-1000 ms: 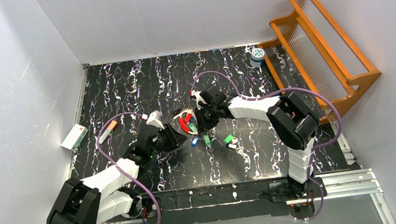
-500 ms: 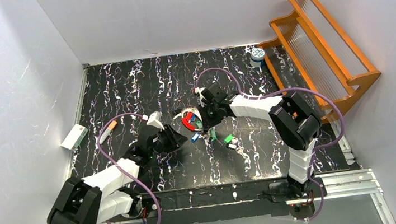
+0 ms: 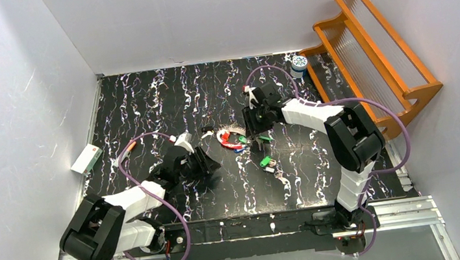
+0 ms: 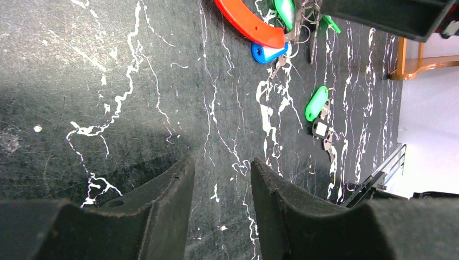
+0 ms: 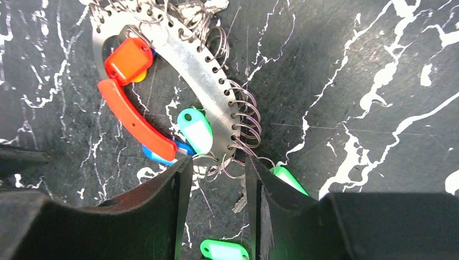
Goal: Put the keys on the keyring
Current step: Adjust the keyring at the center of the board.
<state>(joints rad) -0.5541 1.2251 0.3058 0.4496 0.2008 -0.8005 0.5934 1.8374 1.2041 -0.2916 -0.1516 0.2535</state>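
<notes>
While the keyring (image 5: 189,65) lies flat mid-worktop (image 3: 146,107), one green key (image 3: 265,161) sits loose nearby. Right fingers (image 5: 151,216) hover narrowly parted over the ring's edge, gripping nothing; left fingers (image 4: 157,206) likewise empty. Judged step: between keys. Next: fetch the loose key.

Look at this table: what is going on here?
The right gripper hovers, jaws slightly apart, at the edge of the perforated silvery metal keyring, which carries red, blue and green keys. The left gripper hangs empty over the black marbled table nearby. A loose green-headed key lies apart from the ring.
</notes>
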